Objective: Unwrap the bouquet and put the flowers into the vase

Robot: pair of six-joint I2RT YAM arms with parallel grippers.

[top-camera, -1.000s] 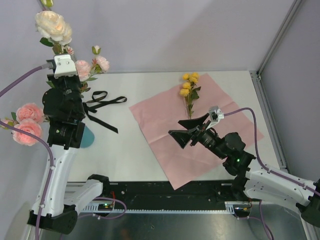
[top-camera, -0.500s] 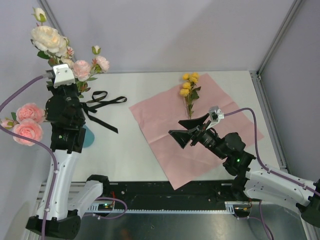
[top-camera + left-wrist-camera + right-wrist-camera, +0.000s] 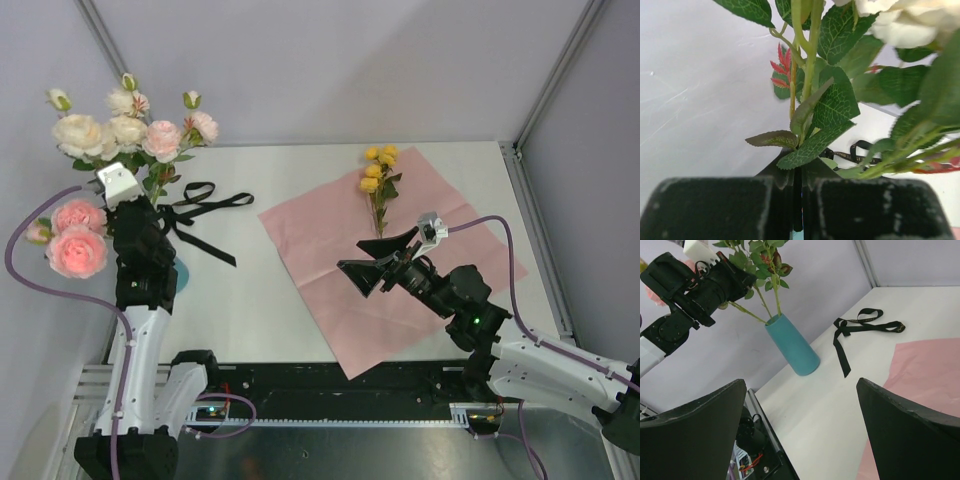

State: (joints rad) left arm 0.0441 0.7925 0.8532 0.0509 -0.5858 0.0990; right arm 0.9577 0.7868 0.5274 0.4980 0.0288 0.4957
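In the last second my left arm has come down and drawn in toward its base. The flowers (image 3: 130,135) it carries have swung from a spread above and beside the arm into 1 tighter bunch over the table's far-left corner. The left gripper (image 3: 801,186) is clamped together on their green stems. The right wrist view shows those stems running down into the mouth of the teal vase (image 3: 792,346), which stands near the left edge and is mostly hidden under the arm from above. I read that as the insertion nearly finished: the stems are in, and letting go is what remains for this bunch. The vase is far shorter than the stems, so I judge it could tip on release.

The right gripper (image 3: 352,256) has not moved in that second. Its 2 jaws stand wide apart, holding nothing, hovering over the pink paper (image 3: 320,300). The yellow sprig (image 3: 378,178) lies where it was on the far part of that sheet, so the task is not done.

The table (image 3: 260,290) is white and matte, with the black ribbon (image 3: 205,200) lying loose between vase and paper. A plain pale lilac-grey wall (image 3: 350,60) closes the back, and an aluminium frame post (image 3: 560,75) runs up the right corner.
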